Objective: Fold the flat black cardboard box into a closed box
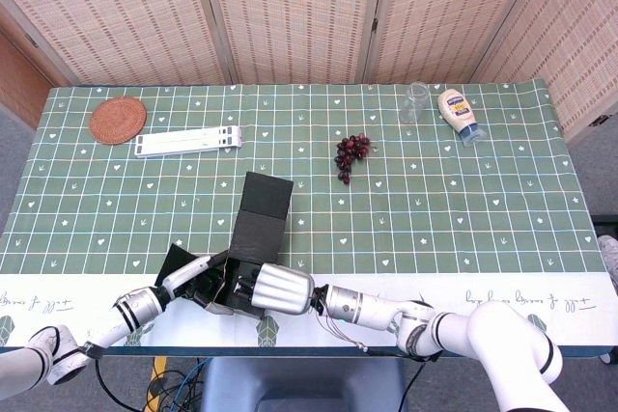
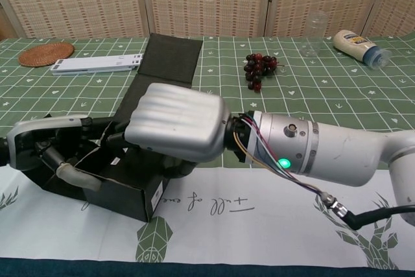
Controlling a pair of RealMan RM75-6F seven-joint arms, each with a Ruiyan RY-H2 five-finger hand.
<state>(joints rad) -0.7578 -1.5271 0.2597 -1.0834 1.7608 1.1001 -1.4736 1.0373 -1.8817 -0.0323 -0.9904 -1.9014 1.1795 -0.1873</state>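
The box (image 2: pixel 130 180) is matt black cardboard. The right robot hand (image 2: pixel 178 124) has a smooth, satin silver shell. A printed cloth (image 1: pixel 406 219) covers the counter; the coaster (image 1: pixel 118 120) looks woven.

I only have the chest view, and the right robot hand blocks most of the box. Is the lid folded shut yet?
Observer: No. In the head view the lid panel stretches from the black box toward the grapes, unfolded.
Reviewer: Where are the right fingers?
Observer: The right robot hand has its dark fingers at the box's open top; I cannot tell whether they touch anything.
Reviewer: And the left side?
Observer: A side flap sticks out beside the left robot hand.
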